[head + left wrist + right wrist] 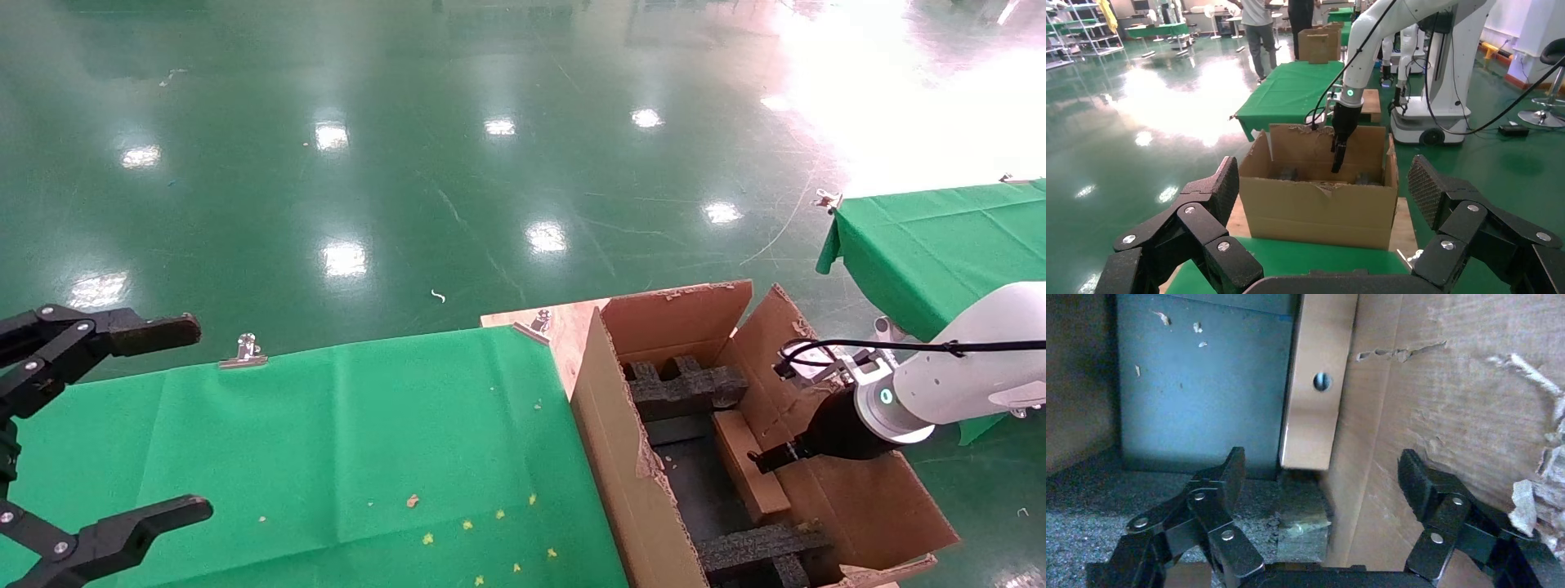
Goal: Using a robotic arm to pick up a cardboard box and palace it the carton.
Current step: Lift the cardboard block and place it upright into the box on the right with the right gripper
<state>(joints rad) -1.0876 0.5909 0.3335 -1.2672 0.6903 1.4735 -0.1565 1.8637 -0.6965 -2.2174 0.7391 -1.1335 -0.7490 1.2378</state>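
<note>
Overhead, from the head view, the carton (pixel 645 457) stands against the right edge of the green-clothed table (pixel 327 441), its flaps raised and its near wall torn ragged. Inside the carton, the cardboard box (pixel 748 478) lies flat along the right-hand wall, between a black foam block (pixel 682 388) at the far end and another foam block (pixel 760 551) at the near end. The robotic arm (pixel 964 367) reaches in over the carton's right flap, and the right gripper (pixel 764 459) hangs just above the cardboard box; from this view its fingers cannot be told apart. The left gripper (pixel 106 425) hangs over the table's left end, well apart from the carton, fingers spread wide.

Next, the left wrist view looks across at the carton (pixel 1321 208) from the table side. It shows what the head view hides: the outer front wall and the right gripper (pixel 1338 160) dipping below the rim between the upright flaps. The left gripper (pixel 1324 190) frames the scene, spread and empty.

Finally, the right wrist view looks down into the carton. The right gripper (pixel 1321 478) is spread wide, pinching nothing, with the cardboard box (pixel 1318 386) beyond its fingertips, round hole showing, one long edge against the carton wall (pixel 1438 416). Open dark floor (pixel 1199 386) lies on the box's other side.
</note>
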